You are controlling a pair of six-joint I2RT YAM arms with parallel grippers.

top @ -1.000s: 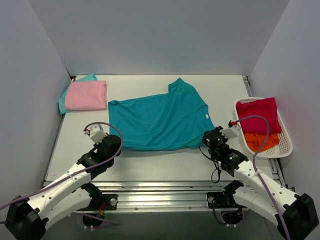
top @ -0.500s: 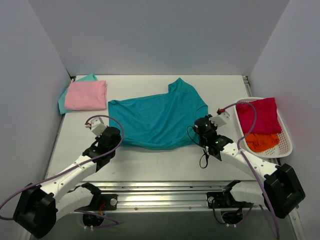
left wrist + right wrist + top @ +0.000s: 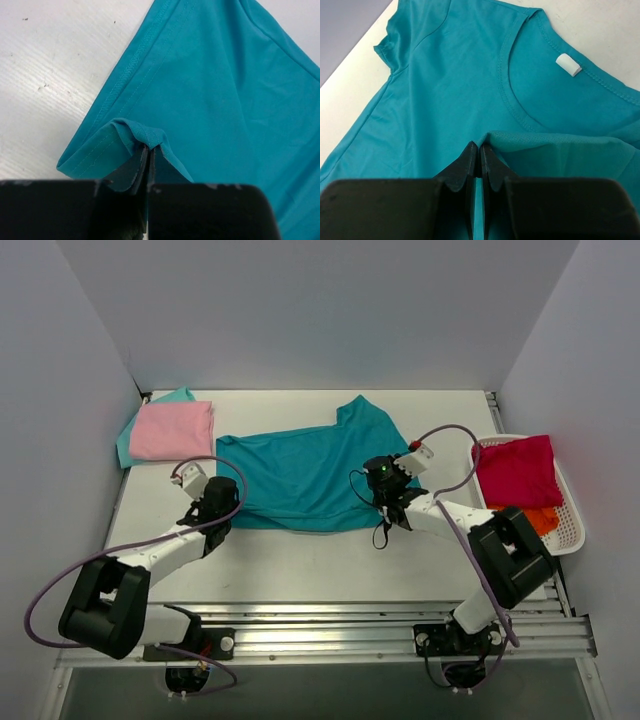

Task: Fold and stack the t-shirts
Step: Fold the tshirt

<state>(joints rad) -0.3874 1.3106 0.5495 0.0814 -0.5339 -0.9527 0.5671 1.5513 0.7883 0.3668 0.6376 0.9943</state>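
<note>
A: Two shifts in the last second. Moved off the near edge of the bench (image 3: 300,560) toward 12 o'clock: a similar way for both grippers, somewhat more for the right gripper (image 3: 385,480), angling to 11 o'clock.

B: Dragging cloth along?

A: Yes. Clamped tight with the left gripper on the hem corner of the teal shirt (image 3: 300,472), at 7 o'clock of the cloth, corner puckered in the pinch. Pinched just as tight with the right gripper on a doubled edge, close to the neckline and white label (image 3: 568,65).

B: So what of the shirt?

A: Narrower at 4 o'clock than a second ago, right side pulled in over itself. Near hem drawn inward a touch too. Otherwise spread mid-bench, one sleeve pointing to 12 o'clock.

B: Meaning for the job?

A: Probably first fold under way, not finished. No crease laid flat yet.

B: And the rest?

A: Unmoved. Pink shirt (image 3: 172,430) folded on mint shirt (image 3: 180,395) at 10 o'clock. Crimson shirt (image 3: 515,470) and orange shirt (image 3: 545,520) bunched in the basket (image 3: 570,538) at 3 o'clock, waiting.

B: Risk?

A: Uneven pull: somewhat more travel on the right than the left, so likely a skewed fold unless matched.
</note>
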